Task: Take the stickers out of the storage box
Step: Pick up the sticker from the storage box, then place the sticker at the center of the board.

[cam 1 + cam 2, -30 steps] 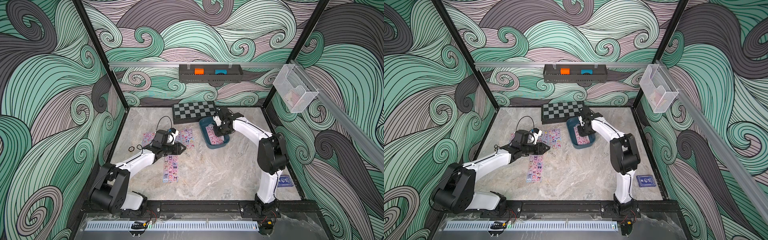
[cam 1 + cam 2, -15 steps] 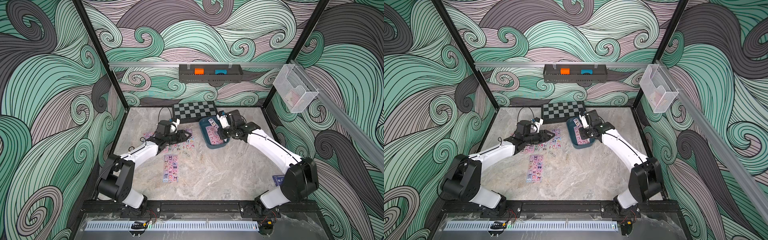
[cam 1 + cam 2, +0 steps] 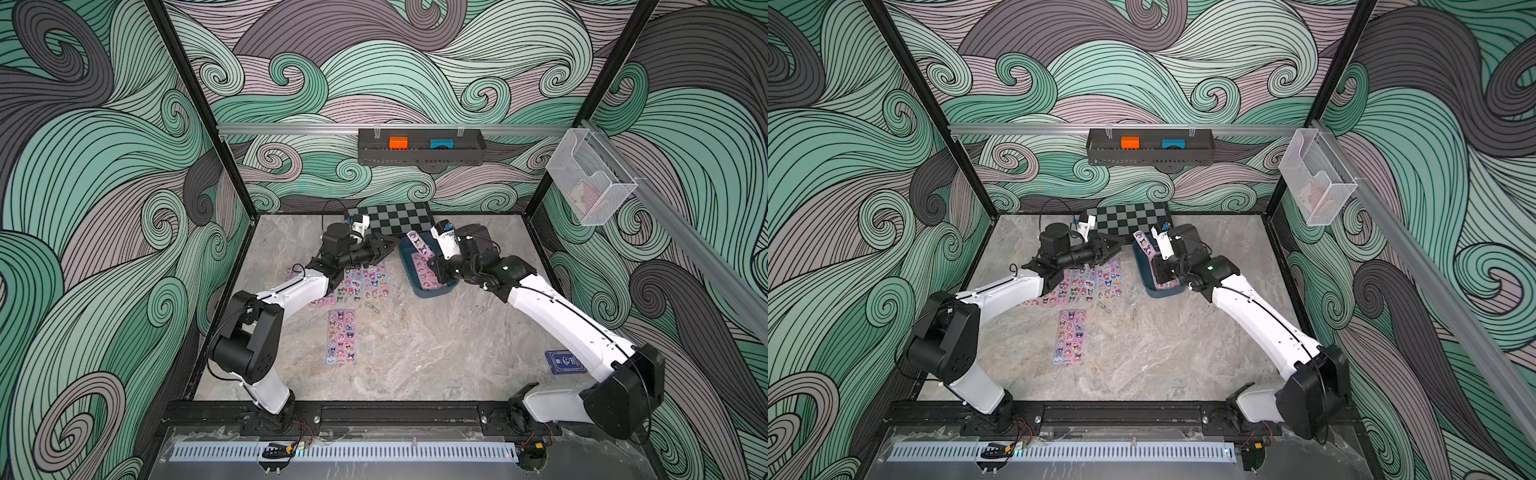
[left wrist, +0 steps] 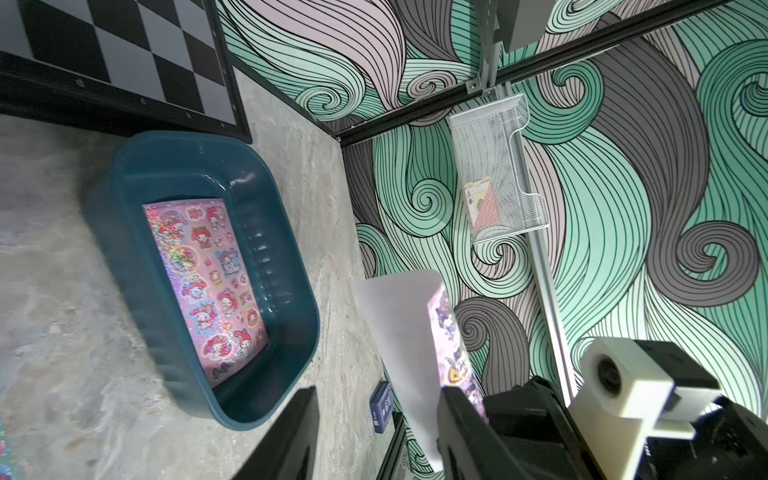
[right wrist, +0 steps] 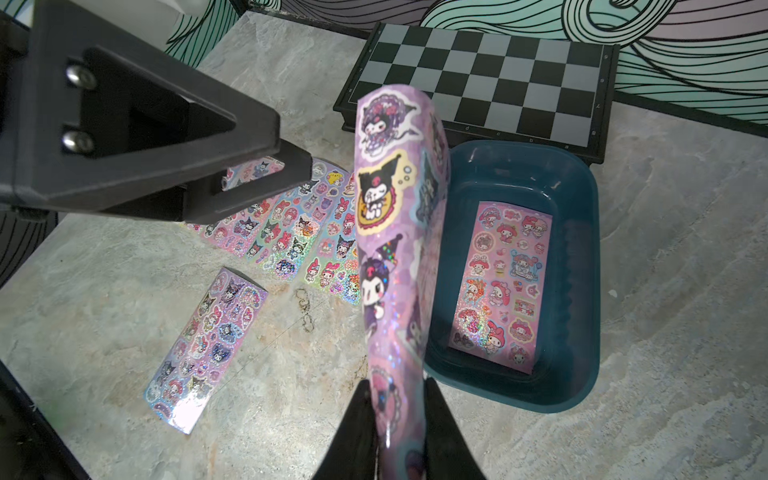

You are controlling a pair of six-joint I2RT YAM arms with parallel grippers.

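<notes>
The storage box [image 3: 432, 291] [image 3: 1163, 293] is a dark teal tub beside the chessboard. One pink sheet of stickers [image 5: 503, 282] [image 4: 208, 282] lies flat in it. My right gripper [image 5: 395, 415] [image 3: 434, 262] is shut on the end of a purple sheet [image 5: 386, 249] [image 3: 415, 240], which curls upward over the tub's back left side. My left gripper [image 4: 374, 432] [image 3: 388, 248] is open and points at that sheet's free end [image 4: 399, 332], close to it but apart. Several more stickers lie fanned [image 3: 361, 286] and one lies alone [image 3: 341, 336] on the table.
A chessboard [image 3: 390, 218] stands at the back, touching the tub. A dark blue card box [image 3: 563, 361] lies at the right, near the right arm's base. A black tray [image 3: 419, 151] hangs on the back wall and a clear bin [image 3: 590, 178] on the right wall.
My right gripper has risen out of the tub with the purple sheet in it. My left gripper has moved from above the table's stickers toward the tub and opened wider.
</notes>
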